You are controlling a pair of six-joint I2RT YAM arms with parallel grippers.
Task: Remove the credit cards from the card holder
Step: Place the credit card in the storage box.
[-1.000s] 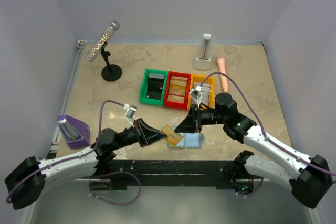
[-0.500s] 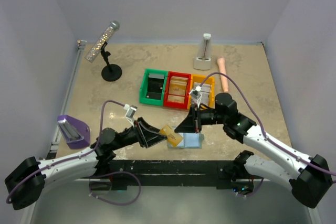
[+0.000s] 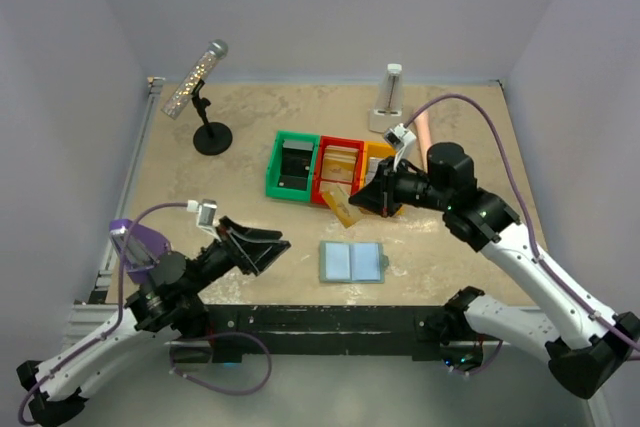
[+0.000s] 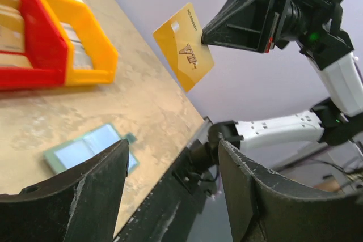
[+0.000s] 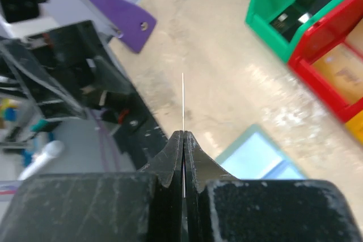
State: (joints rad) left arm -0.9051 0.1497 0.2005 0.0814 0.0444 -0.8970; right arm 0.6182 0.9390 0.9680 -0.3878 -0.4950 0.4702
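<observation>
We see the right tool [image 3: 368, 201] clamped on 1 credit card [image 3: 343, 209], the card holder [image 3: 352, 262] lying nearer, slightly left; the left tool [image 3: 270, 251] gapes.

No word or number can be read with certainty. The gold credit card [image 4: 184, 46] carries a dark emblem near its middle. It is shaped like slanted letters but too blurred to spell out. A row of tiny dark print runs along the card's upper edge, too small to read. The tan card [image 5: 343, 75] in the red bin [image 5: 320, 92] shows only a faint, illegible mark.
</observation>
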